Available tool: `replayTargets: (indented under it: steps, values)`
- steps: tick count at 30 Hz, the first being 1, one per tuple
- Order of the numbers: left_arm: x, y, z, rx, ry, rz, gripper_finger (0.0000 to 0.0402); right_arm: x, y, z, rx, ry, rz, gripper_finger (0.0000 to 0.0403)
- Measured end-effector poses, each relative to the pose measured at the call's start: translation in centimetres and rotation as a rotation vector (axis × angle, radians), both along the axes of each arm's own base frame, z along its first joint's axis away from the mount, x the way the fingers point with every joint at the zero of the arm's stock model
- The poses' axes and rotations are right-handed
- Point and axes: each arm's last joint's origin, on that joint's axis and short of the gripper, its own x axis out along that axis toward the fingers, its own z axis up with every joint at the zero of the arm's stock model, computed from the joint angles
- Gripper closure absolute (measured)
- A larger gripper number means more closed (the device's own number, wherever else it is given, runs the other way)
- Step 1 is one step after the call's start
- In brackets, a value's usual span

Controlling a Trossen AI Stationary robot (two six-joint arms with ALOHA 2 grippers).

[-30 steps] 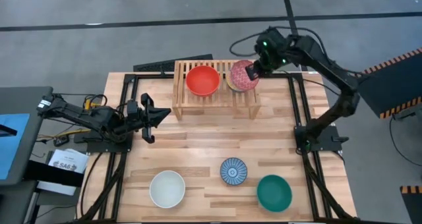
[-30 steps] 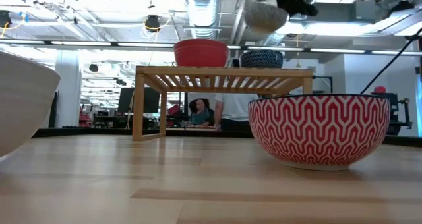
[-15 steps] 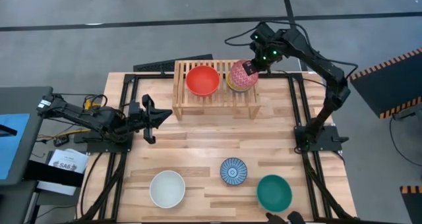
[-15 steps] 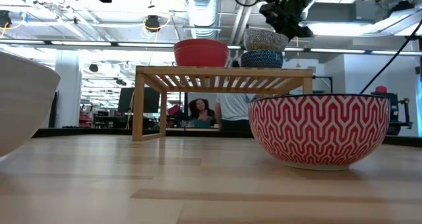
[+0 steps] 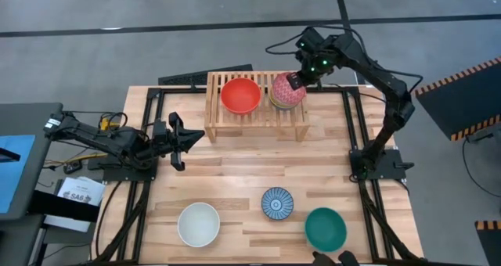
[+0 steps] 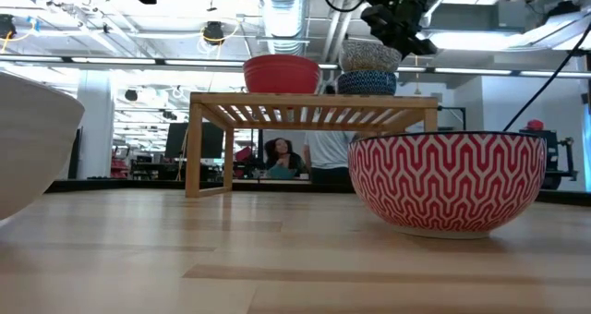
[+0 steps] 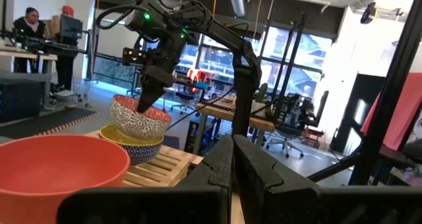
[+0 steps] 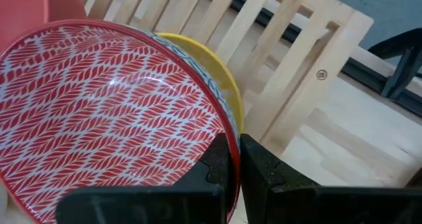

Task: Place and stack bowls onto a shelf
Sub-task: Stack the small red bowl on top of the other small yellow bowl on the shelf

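Note:
The pink-red patterned bowl [image 5: 287, 90] sits, slightly tilted, inside the yellow patterned bowl [image 8: 221, 76] on the right half of the shelf [image 5: 257, 116]. My right gripper [image 5: 297, 80] is over that bowl's far-right rim and is shut on it. The plain red bowl [image 5: 240, 95] rests on the shelf's left half. The white bowl [image 5: 198, 223], the blue-and-white striped bowl [image 5: 276, 203] and the teal bowl [image 5: 325, 228] stand near the table's near edge. My left gripper [image 5: 192, 137] waits shut, left of the shelf. My right gripper pinches the pink-red patterned bowl's rim [image 8: 231, 128] on its far-right side, one finger [image 8: 214, 161] inside the bowl and one outside. The fingers come slanting down from the far right. The bowl's bottom [image 6: 369, 65] rests in the yellow bowl, slightly tilted.
In the low view a bowl with a red zigzag outside [image 6: 448, 180] fills the foreground and the white bowl's wall [image 6: 32, 143] stands at the left edge. Bare planks [image 5: 250, 168] lie between the shelf and the near bowls. People are in the room behind.
My right gripper has come down and a little toward the table's far-left, carrying the pink-red patterned bowl. The bowl hung clear above the shelf a second ago; it now sits in the yellow bowl. The gripper has kept its hold.

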Motion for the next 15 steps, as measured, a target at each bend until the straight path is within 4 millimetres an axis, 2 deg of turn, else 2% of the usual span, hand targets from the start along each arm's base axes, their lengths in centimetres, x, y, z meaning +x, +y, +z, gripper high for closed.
replayTargets:
  steps: [11,15]
  values:
    - [0.0,0.0,0.0,-0.004,-0.002,0.0,0.0401,1.8,-0.1,-1.6,0.034,0.042,0.03,0.0342]
    - [0.0,0.0,0.0,-0.004,-0.002,0.001,0.0401,1.9,-0.1,-1.4,0.011,0.019,0.038,0.034]
